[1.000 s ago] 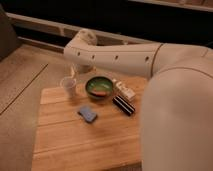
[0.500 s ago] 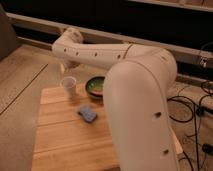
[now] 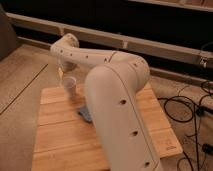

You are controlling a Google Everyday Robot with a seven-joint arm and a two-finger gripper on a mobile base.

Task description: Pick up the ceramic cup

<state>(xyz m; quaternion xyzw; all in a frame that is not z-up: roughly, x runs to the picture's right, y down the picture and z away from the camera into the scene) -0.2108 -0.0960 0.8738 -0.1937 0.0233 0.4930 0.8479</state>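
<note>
The ceramic cup (image 3: pixel 69 85) is a small pale cup standing upright near the far left corner of the wooden table (image 3: pixel 57 137). My white arm sweeps in from the lower right, bends at its far end and comes down toward the cup. The gripper (image 3: pixel 63 71) hangs just above and slightly left of the cup's rim, partly blending with the floor behind it. Whether it touches the cup does not show.
A small blue object (image 3: pixel 84 114) lies on the table just in front of the cup, partly behind my arm. The arm hides the table's middle. Black cables (image 3: pixel 192 107) lie on the floor at the right. A dark wall runs along the back.
My arm has swung further across the table and now hides the green bowl and the dark object beside it. The gripper has come closer above the cup, which has not moved.
</note>
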